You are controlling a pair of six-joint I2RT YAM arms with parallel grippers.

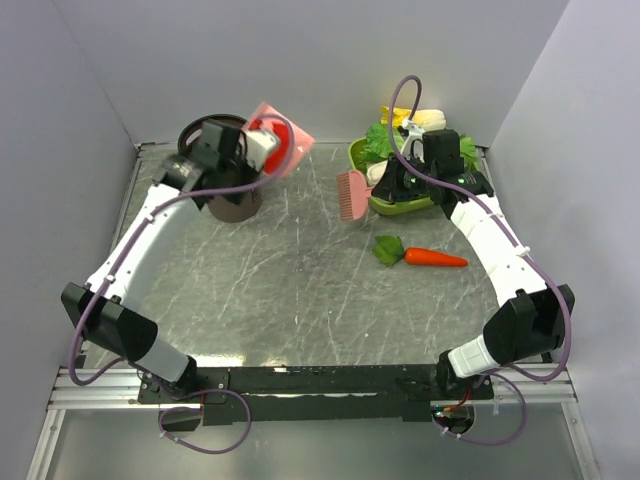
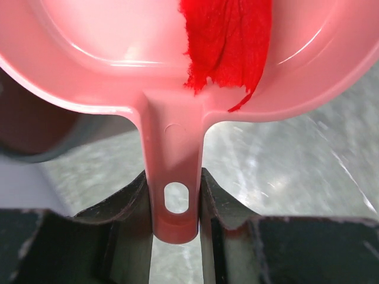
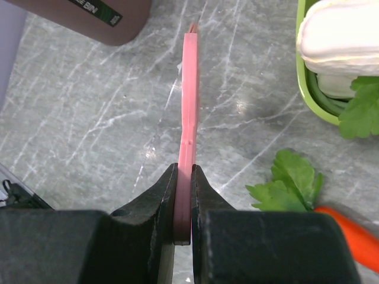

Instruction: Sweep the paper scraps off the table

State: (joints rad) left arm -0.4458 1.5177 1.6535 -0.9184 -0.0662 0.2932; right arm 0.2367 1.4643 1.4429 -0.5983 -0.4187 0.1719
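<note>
So here's where we're at: our left gripper (image 2: 173,184) is closed snug on the handle of the pink plastic dustpan (image 2: 106,47), jaws pinching it just above the hang-hole. The crumpled red paper scraps (image 2: 228,41) are sitting inside the pan, not on the grey marble-patterned table (image 1: 300,290). We can't spot any loose bits on the surface from the top view. The pan is held up at the far left, tilted, right by the dark brown round bin (image 1: 235,205). What matters is that the handle's long axis runs straight out from the jaws into the pan. In the wrist view the bin is low on the left and the scraps are bunched toward the right, so we reckon the pan has to tip over toward the bin for them to land inside. The left arm is obviously the one for that. Our right gripper (image 3: 185,177) is clamped on the flat pink brush (image 3: 189,89), parked mid-table near the orange carrot (image 1: 437,258), well away from the bin.
</note>
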